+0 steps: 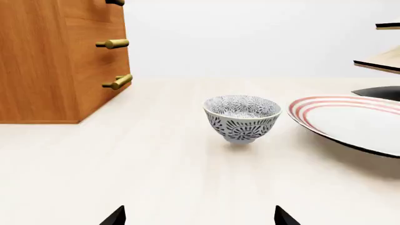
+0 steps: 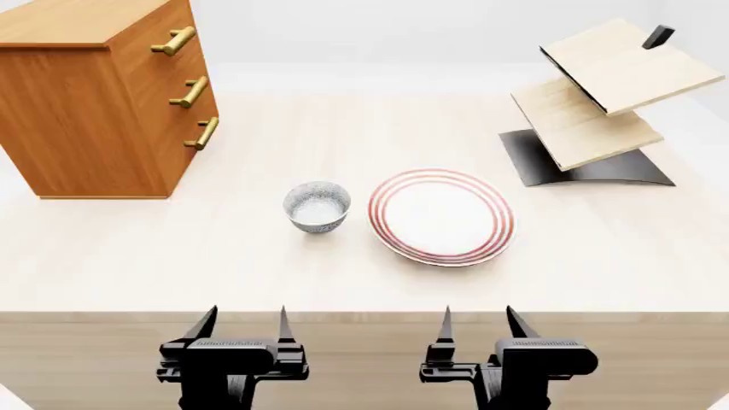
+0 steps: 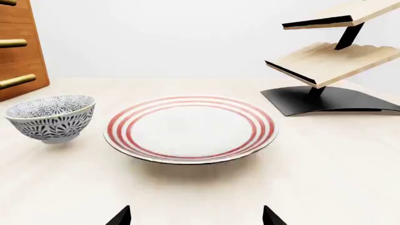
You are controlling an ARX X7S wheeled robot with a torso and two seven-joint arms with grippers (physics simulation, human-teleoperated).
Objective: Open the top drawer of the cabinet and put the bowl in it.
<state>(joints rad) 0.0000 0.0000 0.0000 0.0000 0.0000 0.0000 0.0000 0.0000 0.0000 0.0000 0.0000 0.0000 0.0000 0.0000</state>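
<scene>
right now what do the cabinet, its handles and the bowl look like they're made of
The cabinet looks like orange-brown wood with a smooth finish: faint grain shows on its side. Its handles look like brass, yellow with a soft metallic sheen. The bowl is probably glazed ceramic: white with a fine blue-grey pattern inside and out.

Bowl (image 2: 317, 206) upright beside striped plate (image 2: 441, 217), cabinet (image 2: 102, 94) drawers shut, both jaws open

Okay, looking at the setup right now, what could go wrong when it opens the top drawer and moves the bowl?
1. The three brass bar handles look alike; the fingers could grab one below the top drawer of the orange-brown wooden cabinet.
2. The small blue-grey speckled bowl sits close beside the red-ringed white plate; the open left gripper might nudge the plate.
</scene>
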